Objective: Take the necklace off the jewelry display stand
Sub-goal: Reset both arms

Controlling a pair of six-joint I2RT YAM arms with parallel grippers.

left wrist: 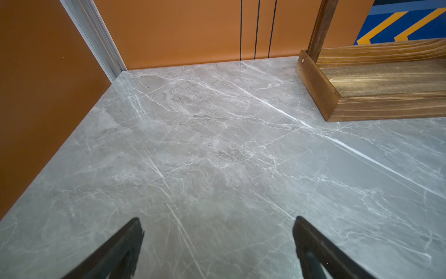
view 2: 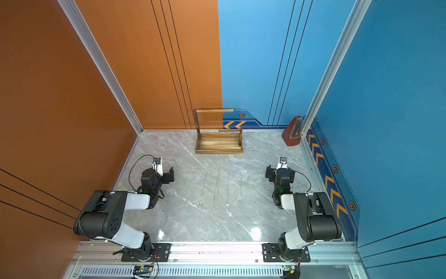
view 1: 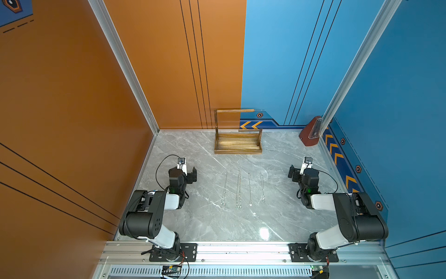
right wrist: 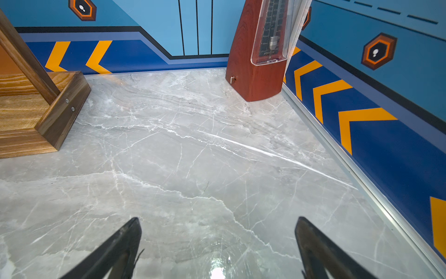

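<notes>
Grey marble tabletop (view 1: 212, 222) gleams; orange wall (view 1: 72, 96) left, blue wall (view 1: 398, 96) right.

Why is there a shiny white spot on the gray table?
In both top views, it is light glare on the glossy table, near its front edge; in the right wrist view, a similar glare shows between the dark fingers; the left wrist view shows none.

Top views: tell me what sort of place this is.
Probably a staged robot test booth, not a shop: two black-and-white arms bolted to a silver aluminium rail, a grey marble-look tabletop, and a printed orange wall panel meeting a blue one.
</notes>
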